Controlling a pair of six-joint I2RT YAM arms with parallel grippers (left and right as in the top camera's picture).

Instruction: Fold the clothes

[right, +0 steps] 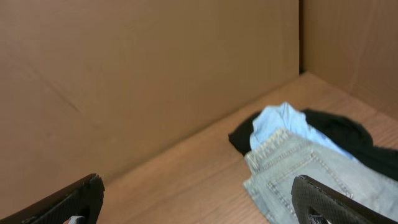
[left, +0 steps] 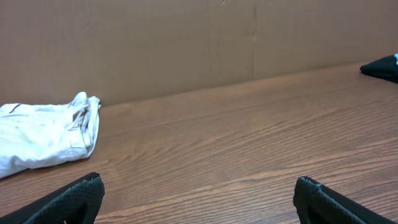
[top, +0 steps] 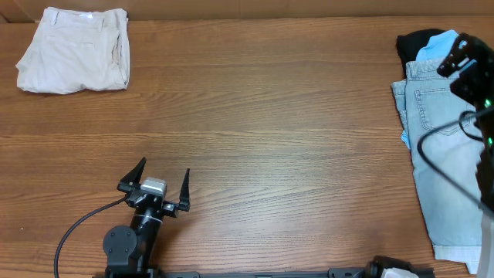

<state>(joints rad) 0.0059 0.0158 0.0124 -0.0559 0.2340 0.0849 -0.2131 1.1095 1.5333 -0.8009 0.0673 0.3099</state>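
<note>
My left pincer (top: pixel 164 168) sits low near the front edge of the tabletop (top: pixel 270 116), jaws wide apart and holding nothing. My right pincer (right: pixel 196 186) hangs over the far right side, jaws also spread wide and empty.

I count four garments. One white garment lies in the far left corner, well apart from everything else. It looks like a compact, doubled-over bundle, so I judge it already folded. The other three are heaped on the right. One pair of denim jeans (top: pixel 440 147) stretches along the right edge with its waistband toward the far side. Its upper end overlaps one sky-blue garment (top: pixel 436 45) and one black garment (top: pixel 417 42), both bunched up, with the blue lying on the black.

All of it is soft, limp cloth that will sag and drape once lifted, and none of it is fragile. I expect the denim to be the heaviest and stiffest of the four, likely to hold a crease, with thick seams that resist a pinch. The blue and black pieces look thinner and may slip or wad.

I would take the denim first, since it is on top. I would pinch the waistband at its two corners, or one waistband corner and the matching hem, pressing a finger flat against the tabletop to get under the edge.
</note>
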